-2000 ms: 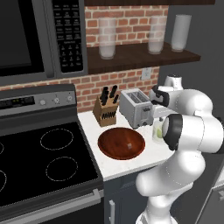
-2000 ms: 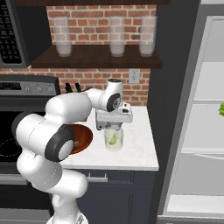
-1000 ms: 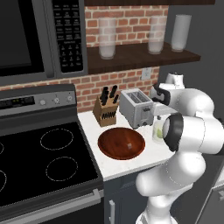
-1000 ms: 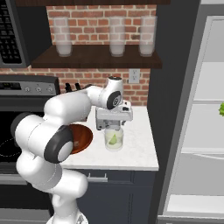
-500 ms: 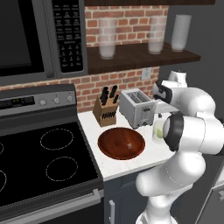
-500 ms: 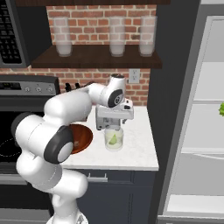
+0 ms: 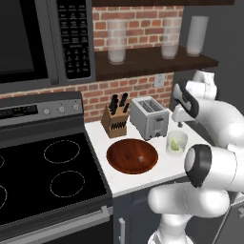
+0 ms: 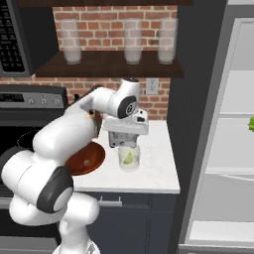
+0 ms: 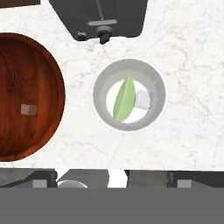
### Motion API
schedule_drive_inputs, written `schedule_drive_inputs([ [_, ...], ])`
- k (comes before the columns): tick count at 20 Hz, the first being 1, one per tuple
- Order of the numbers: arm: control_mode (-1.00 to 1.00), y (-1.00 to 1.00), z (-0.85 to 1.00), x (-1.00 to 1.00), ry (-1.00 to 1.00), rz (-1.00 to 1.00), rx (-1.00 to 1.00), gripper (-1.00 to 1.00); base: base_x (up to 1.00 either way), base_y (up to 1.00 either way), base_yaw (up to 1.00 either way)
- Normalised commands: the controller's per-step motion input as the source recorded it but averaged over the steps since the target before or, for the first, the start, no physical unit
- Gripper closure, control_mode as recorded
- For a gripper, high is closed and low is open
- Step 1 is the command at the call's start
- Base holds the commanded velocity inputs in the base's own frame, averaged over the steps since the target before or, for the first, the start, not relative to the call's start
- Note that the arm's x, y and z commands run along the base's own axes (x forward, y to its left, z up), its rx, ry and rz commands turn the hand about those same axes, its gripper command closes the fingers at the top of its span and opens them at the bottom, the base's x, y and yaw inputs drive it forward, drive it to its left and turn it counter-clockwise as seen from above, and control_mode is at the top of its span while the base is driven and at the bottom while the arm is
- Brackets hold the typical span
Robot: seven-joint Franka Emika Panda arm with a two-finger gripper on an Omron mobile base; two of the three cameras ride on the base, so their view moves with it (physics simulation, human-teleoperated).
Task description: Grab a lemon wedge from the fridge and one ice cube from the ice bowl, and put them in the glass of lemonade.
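The glass of lemonade point(image 9: 154, 83) stands on the white counter, seen from straight above in the hand view. Inside it lie a yellow-green lemon wedge point(image 9: 124, 99) and a pale ice cube point(image 9: 142, 99). My gripper point(image 9: 109, 179) hangs open directly over the glass point(image 8: 129, 158), with nothing between its fingers; it also hovers above the glass point(image 7: 176, 143) as gripper point(image 7: 179, 120). To the left sits the reddish-brown ice bowl point(image 9: 39, 65), holding one ice cube point(image 9: 29, 109). The fridge point(image 8: 233, 171) stands open on the right.
A grey toaster point(image 7: 149, 117) and a knife block point(image 7: 116, 119) stand behind the bowl point(image 7: 125, 164). The black stove point(image 7: 47, 176) lies to the left. A leafy green bunch point(image 8: 250, 123) rests on a fridge shelf. Tall frosted glasses point(image 8: 132, 40) line the wall shelf.
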Motion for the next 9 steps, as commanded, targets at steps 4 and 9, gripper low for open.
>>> schedule_drive_inputs([
  [4,-1.0,0.57,0.63,-0.73,0.07,0.0,-0.07,-1.0,0.0,0.0,0.0],
  [9,-1.0,0.6,0.4,-0.51,0.12,0.0,-0.06,-1.0,0.0,0.0,0.0],
])
